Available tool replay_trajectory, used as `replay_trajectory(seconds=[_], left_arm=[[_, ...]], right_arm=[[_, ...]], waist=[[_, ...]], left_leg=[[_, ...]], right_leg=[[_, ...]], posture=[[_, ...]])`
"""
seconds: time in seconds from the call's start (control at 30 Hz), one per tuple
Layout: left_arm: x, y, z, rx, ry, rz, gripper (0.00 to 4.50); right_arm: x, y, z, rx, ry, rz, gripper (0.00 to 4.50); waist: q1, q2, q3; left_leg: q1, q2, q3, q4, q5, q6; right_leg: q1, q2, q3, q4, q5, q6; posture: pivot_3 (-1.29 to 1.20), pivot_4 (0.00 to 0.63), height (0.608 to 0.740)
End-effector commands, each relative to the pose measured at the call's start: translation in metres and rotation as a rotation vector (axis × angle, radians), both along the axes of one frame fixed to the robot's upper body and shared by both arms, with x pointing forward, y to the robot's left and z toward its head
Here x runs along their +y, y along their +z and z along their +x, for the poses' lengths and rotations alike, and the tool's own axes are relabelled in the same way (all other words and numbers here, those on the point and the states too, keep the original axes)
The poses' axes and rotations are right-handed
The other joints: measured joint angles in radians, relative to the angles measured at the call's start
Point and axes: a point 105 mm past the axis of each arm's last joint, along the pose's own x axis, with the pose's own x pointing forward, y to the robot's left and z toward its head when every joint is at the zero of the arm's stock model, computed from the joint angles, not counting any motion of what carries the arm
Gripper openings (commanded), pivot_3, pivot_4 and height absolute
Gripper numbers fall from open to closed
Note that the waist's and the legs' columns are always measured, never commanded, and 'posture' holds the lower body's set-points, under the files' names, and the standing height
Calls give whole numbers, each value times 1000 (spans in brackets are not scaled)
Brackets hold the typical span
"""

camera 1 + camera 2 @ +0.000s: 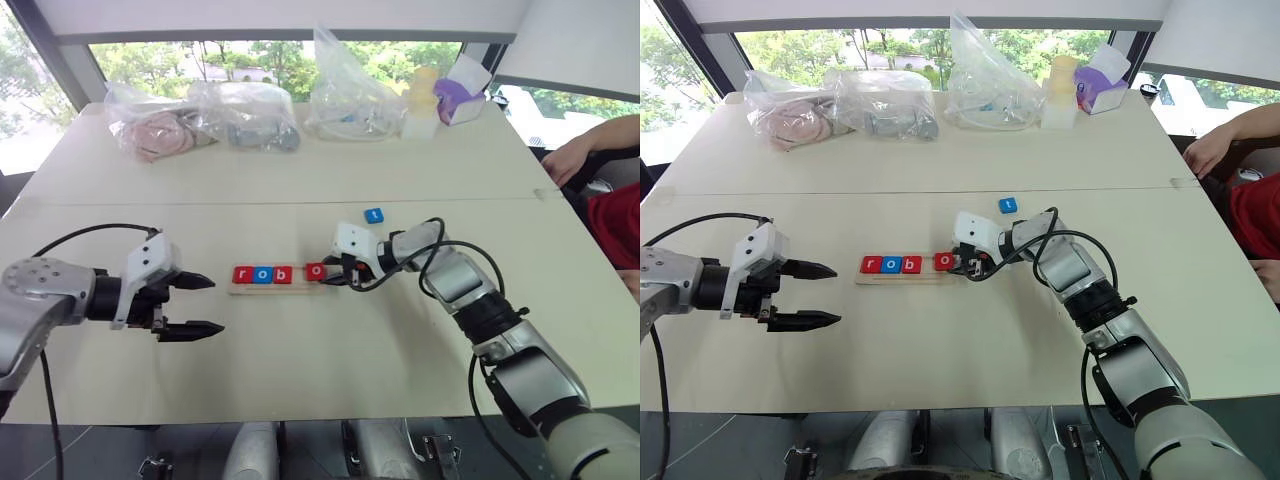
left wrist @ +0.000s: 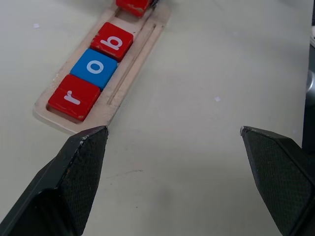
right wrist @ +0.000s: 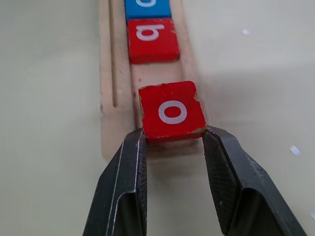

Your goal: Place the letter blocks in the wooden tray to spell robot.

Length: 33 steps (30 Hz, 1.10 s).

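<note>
t block behind wooden tray

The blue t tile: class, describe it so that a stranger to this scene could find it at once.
Start at the long light-wood tray in the middle of the pale table, where red and blue square letter tiles sit. Look beyond its right end, towards the clear plastic bags. The small blue square tile with a white t lies alone on the bare tabletop, outside the tray.

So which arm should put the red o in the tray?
Right, likely: the right gripper already pinches the red o block above the wooden tray. The left gripper is open, off to the side.
</note>
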Motion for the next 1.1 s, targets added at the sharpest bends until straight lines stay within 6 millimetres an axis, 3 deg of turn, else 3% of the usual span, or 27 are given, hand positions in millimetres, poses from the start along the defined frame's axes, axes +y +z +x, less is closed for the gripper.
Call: replay_trajectory(seconds=[0.03, 0.53, 0.57, 0.73, 0.97, 1.1], left_arm=[[0, 10, 1, -45, 2, -7, 4500], [0, 7, 4, -47, 17, -17, 4500], [0, 6, 4, -47, 18, -17, 4500], [1, 5, 5, -50, 27, -19, 4500], [0, 4, 6, -48, 34, -28, 4500], [0, 4, 6, -45, 35, -35, 4500]], right_arm=[[7, 12, 1, -37, 11, 12, 1064], [20, 7, -3, -9, 7, 41, 1064], [20, 7, -3, -9, 7, 42, 2129], [23, 10, -3, -12, 0, 59, 4470], [30, 46, 8, -77, -30, 218, 4470], [20, 61, 1, -77, -1, 266, 4470]], waist=[[0, 0, 0], [0, 0, 0], [0, 0, 0], [-1, 0, 0], [0, 0, 0], [2, 0, 0]], left_leg=[[0, 0, 0, 0, 0, 0], [0, 0, 0, 0, 0, 0], [0, 0, 0, 0, 0, 0], [0, 0, 0, 0, 0, 0], [0, 0, 0, 0, 0, 0], [0, 0, 0, 0, 0, 0]], right_leg=[[0, 0, 0, 0, 0, 0], [0, 0, 0, 0, 0, 0], [0, 0, 0, 0, 0, 0], [0, 0, 0, 0, 0, 0], [0, 0, 0, 0, 0, 0], [0, 0, 0, 0, 0, 0]], posture=[[0, 150, 735], [0, 150, 735], [0, 150, 735], [0, 150, 735], [0, 150, 735], [0, 150, 735]])
